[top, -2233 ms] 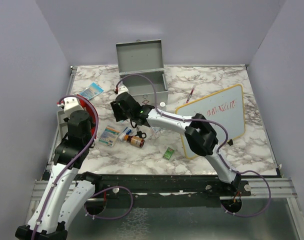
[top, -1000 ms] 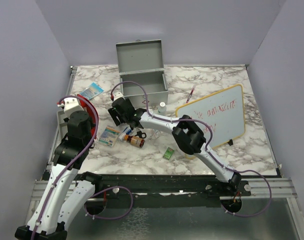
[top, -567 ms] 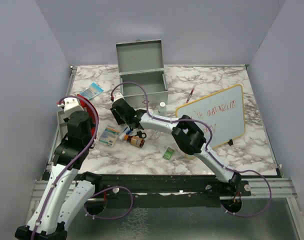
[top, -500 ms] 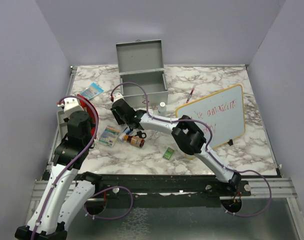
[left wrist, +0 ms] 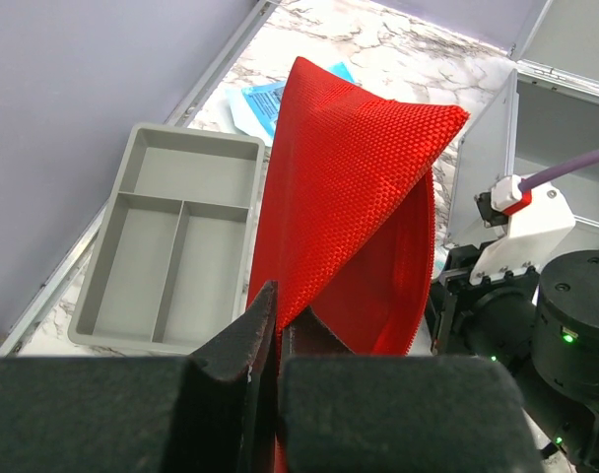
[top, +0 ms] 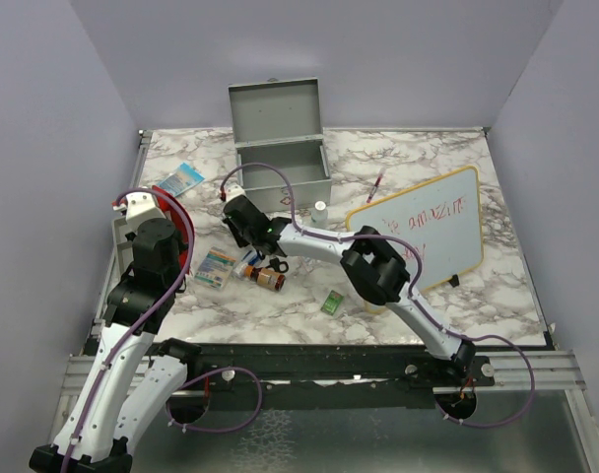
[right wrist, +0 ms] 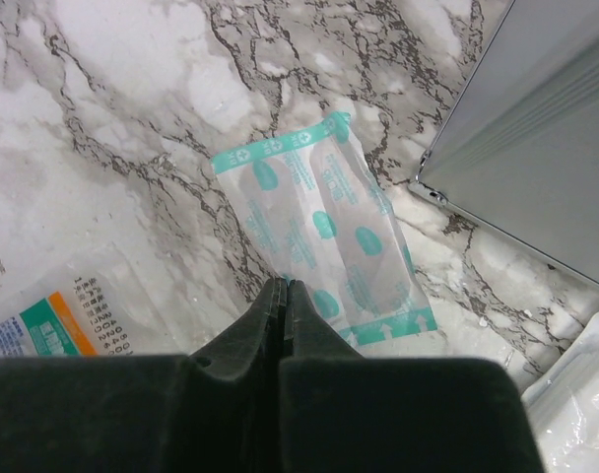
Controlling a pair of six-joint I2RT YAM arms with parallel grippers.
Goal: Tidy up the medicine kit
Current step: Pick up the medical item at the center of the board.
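My left tool [left wrist: 278, 301] is clenched on a red mesh pouch [left wrist: 359, 197] at the left side of the table [top: 418, 158]. My right tool [right wrist: 285, 288] is clamped tight, its tips on the edge of a teal-printed packet [right wrist: 314, 222]. I cannot tell if the packet is caught. Just beside it, the medicine kit [top: 285, 177] stands lid-up at the table's far middle.

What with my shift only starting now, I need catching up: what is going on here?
Two robot arms are organizing the medicine kit, which stands open at the back of the marble table. The left gripper has its fingers shut on a red mesh pouch, held up beside the grey divided tray. The right gripper is shut at the edge of a teal bandage packet lying by the kit's corner, apparently pinching it. A brown bottle lies loose in front.
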